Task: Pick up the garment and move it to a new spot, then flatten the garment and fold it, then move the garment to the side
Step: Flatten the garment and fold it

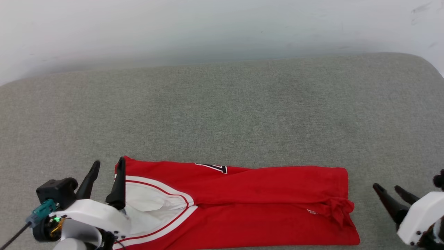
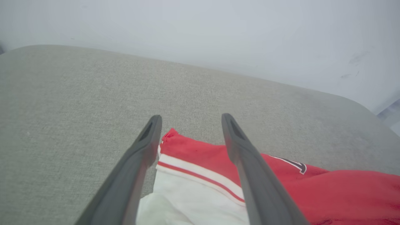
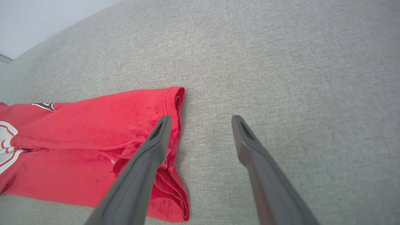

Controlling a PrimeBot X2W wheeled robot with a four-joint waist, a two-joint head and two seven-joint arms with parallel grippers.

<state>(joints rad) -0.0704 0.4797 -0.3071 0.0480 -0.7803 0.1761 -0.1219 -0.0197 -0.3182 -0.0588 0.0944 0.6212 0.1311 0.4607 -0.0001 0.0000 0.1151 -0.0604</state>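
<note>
I count one folded red garment [image 1: 263, 205] on the grey surface [image 1: 222, 114], left hand [image 1: 108, 161] spread empty at its collar end, right hand [image 1: 387, 187] spread empty beside its hem.

The garment [image 1: 270, 205] is looking like thin matt cloth, the grey surface [image 1: 222, 114] is showing a coarse weave, the left gripper [image 1: 109, 161] is showing smooth matt fingers [image 1: 118, 180]

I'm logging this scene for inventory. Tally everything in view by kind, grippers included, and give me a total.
Garments: 1, the red jersey with white trim, lying folded.
Grippers: 2, the left gripper and the right gripper, both open.
Surfaces: 1, the grey fabric surface under the jersey.
Total: 4
</note>
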